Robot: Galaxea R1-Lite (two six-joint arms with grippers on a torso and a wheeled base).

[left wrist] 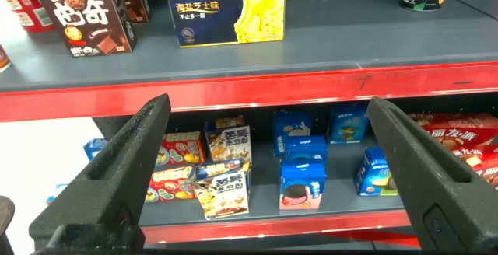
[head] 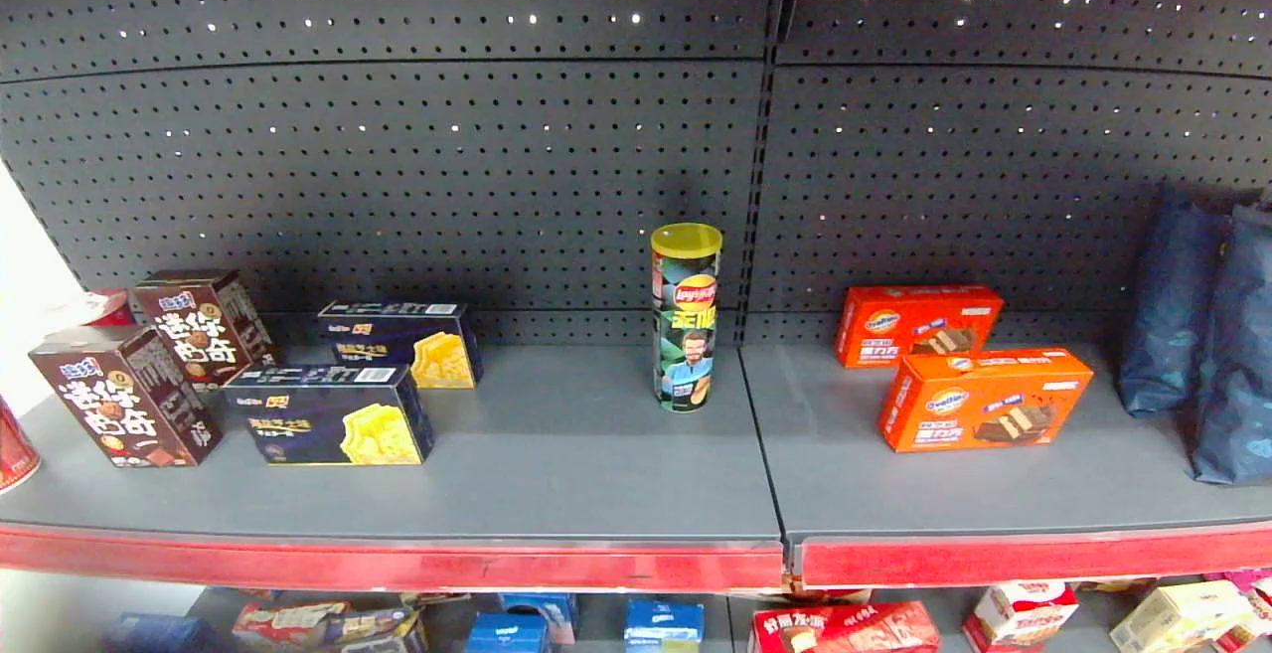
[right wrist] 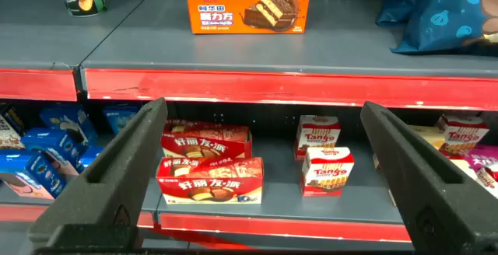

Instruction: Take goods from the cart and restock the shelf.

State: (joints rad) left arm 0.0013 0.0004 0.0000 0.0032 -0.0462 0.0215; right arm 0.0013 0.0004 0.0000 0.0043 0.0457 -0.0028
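Note:
The grey shelf [head: 596,454] with a red front edge carries a tall chips can [head: 686,315] with a yellow lid, standing upright near the middle. Two orange cake boxes [head: 982,400] lie to its right, two dark blue cheese-snack boxes [head: 333,416] and two brown cookie boxes [head: 124,397] to its left. My left gripper [left wrist: 268,105] is open with nothing between its fingers, low in front of the shelf edge below a dark blue box [left wrist: 226,10]. My right gripper [right wrist: 264,109] is open too, held below an orange cake box [right wrist: 249,5].
Dark blue bags [head: 1207,335] stand at the shelf's far right, and a red can [head: 12,452] sits at its far left. The lower shelf holds blue cookie boxes [left wrist: 302,181], red pie boxes [right wrist: 208,179] and small white-and-red boxes [right wrist: 325,169]. A perforated back panel [head: 447,166] closes the rear.

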